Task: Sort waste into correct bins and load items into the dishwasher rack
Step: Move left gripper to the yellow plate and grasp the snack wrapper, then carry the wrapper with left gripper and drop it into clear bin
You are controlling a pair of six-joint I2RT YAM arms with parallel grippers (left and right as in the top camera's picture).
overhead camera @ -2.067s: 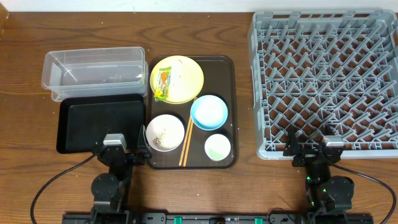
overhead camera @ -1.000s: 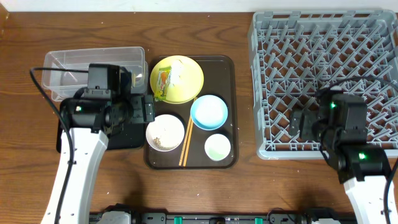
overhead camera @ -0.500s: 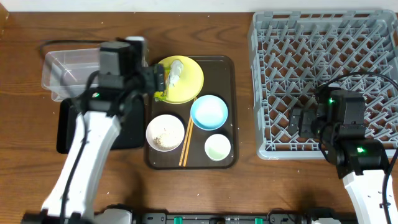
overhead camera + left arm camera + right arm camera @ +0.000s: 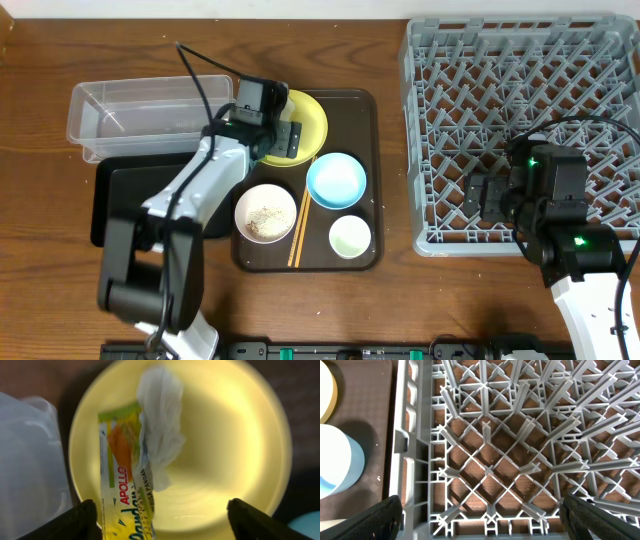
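The left gripper (image 4: 167, 522) hovers over the yellow plate (image 4: 230, 445), fingers spread wide and empty. The wrapper (image 4: 117, 485) and crumpled paper (image 4: 160, 420) lie touching, side by side on that plate. The right gripper (image 4: 487, 520) hangs above the rack (image 4: 402, 450) near its corner, fingers likewise apart, holding nothing.

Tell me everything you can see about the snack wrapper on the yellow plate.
The snack wrapper is a long, flat, glossy packet, green-yellow with an orange panel and red APOLLO lettering. It lies on the left side of the yellow plate, its lower end out of frame. Crumpled white paper overlaps its right edge.
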